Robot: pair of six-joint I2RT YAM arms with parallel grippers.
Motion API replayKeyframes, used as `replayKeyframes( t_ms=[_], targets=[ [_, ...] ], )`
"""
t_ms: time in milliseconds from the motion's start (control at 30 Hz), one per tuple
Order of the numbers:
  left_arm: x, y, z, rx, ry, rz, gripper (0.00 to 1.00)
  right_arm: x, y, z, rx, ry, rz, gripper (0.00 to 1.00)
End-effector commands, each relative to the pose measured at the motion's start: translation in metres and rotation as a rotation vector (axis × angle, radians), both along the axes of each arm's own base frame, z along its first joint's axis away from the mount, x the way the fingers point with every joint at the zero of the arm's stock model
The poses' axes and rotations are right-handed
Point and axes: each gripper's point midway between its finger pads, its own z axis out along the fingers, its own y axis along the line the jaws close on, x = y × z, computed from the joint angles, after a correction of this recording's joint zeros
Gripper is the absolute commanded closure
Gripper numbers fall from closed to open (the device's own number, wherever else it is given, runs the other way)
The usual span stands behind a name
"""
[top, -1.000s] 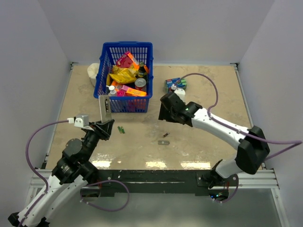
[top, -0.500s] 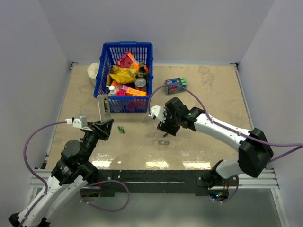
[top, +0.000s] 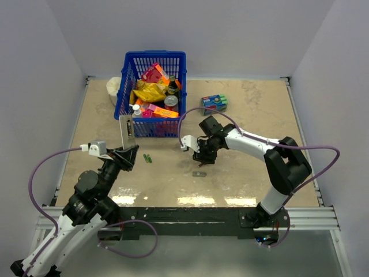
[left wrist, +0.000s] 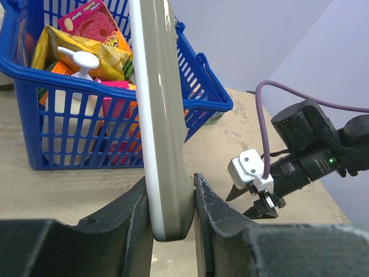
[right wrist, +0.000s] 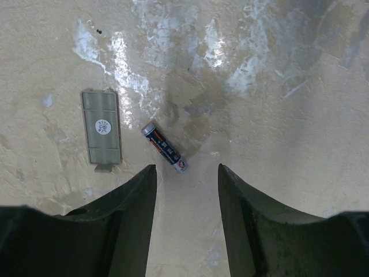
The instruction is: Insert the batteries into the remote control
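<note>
The left pincer (left wrist: 172,199) is clamped on the lower end of the remote (left wrist: 164,115) and holds it upright at the near left, just in front of the basket (left wrist: 207,104). The right pincer (right wrist: 185,168) hangs over mid-surface (top: 248,127), fingers apart and holding nothing. One battery (right wrist: 164,148) lies flat just below it. The grey cover (right wrist: 102,130) lies just beside the battery, not touching it. Two green batteries lie side by side in front of the basket.

The step in hand looks like picking up this battery. In the right wrist view it lies on a slant to the fingers, and only one end reaches the gap between them. Most of its length lies beyond the tips.

To do this well:
- Turn the wrist so the fingers close across the slim body, not along it.
- Bring the gap over the middle of the battery.
- Come straight down until the tips nearly meet the surface, since a round thing this thin will roll or skid if only one finger touches it.
- Keep the left-hand finger off the cover.
- Close slowly and lift only once it sits firm, leaving one end free for seating in the remote.
</note>
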Motion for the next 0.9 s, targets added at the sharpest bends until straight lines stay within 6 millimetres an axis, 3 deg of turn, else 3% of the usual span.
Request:
replayKeyframes(
  t_ms=[0,400,567,667,867],
  targets=[
    [-0.002,-0.001,0.019,-0.019,-0.052,-0.013,1.0,-0.001,0.012,0.007,0.051,0.0,0.082,0.51],
    [-0.002,-0.002,0.019,-0.014,-0.055,-0.015,1.0,-0.005,0.007,-0.018,0.006,0.054,0.086,0.56],
    [-0.002,-0.002,0.017,-0.013,-0.052,-0.018,1.0,-0.007,0.004,-0.026,-0.01,0.061,0.08,0.68],
    [-0.002,-0.003,0.017,-0.016,-0.053,-0.02,1.0,-0.007,0.001,-0.029,-0.027,0.065,0.071,0.68],
    [-0.002,-0.004,0.012,-0.026,-0.043,-0.026,1.0,-0.008,-0.007,-0.029,-0.058,0.065,0.033,0.78]
  ],
)
